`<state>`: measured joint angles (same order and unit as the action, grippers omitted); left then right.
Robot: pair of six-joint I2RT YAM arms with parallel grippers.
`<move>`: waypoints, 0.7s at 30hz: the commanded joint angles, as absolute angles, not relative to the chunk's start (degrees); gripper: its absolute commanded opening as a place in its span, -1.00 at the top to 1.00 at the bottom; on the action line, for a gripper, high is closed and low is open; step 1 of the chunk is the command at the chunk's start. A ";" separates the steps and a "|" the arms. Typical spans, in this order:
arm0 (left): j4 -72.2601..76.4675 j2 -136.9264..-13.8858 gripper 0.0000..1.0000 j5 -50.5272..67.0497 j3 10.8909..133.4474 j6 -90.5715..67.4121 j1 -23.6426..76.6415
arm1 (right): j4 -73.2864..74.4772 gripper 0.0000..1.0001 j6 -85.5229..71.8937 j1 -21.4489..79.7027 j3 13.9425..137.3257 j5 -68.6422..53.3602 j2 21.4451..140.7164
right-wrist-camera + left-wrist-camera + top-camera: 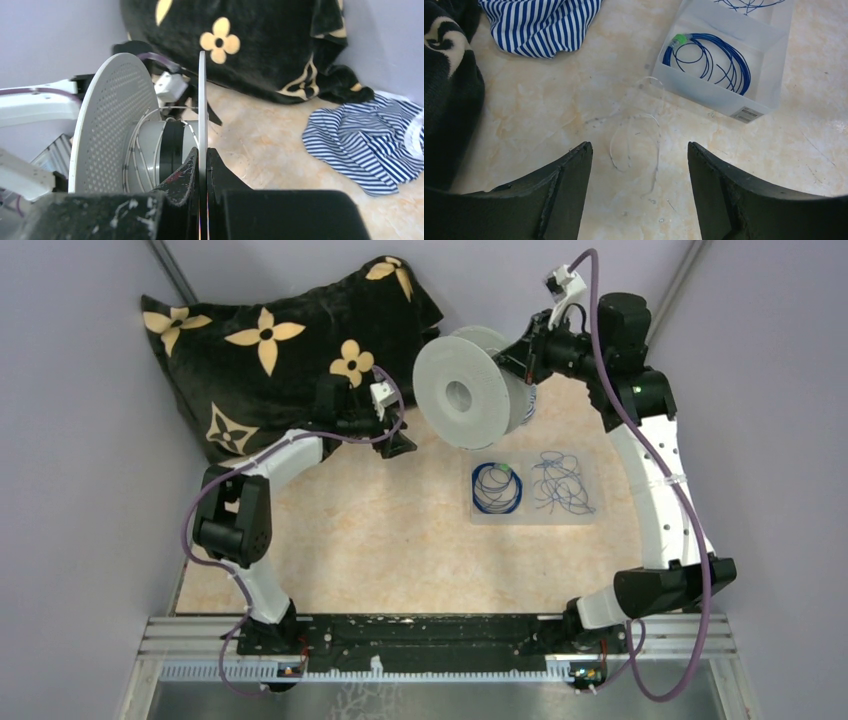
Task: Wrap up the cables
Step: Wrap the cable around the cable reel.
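Right wrist — right tool [202, 153] pinches spool [107, 125], its hub half hidden; left tool [639, 148] spread.

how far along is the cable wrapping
Done: one blue coil lies ringed in the tray. In hand: right gripper clamps the spool rim, a few whitish turns on its hub. Remaining: loose whitish wire under the open left gripper, plus the blue tangle.

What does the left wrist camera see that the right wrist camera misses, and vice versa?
Only the left wrist view: the blue coil in its clear tray. Only the right wrist view: the pale spool, its flange pinched by the shut right gripper. Both: the striped cloth and black cushion.
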<state>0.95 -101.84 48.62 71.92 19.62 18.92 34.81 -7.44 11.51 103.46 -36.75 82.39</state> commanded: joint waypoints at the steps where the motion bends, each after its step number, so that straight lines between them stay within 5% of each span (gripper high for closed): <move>1: 3.95 -104.10 -0.52 54.56 73.86 22.64 18.35 | 32.47 1.00 -10.48 11.69 109.46 -43.91 79.86; 21: 4.07 -107.33 -0.39 71.55 71.66 29.63 18.78 | 34.16 1.00 -10.37 11.68 110.80 -45.15 79.07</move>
<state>2.59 -105.95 65.21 72.16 28.60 18.59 37.47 -9.23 11.51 106.34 -44.47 81.80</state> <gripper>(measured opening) 0.713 0.026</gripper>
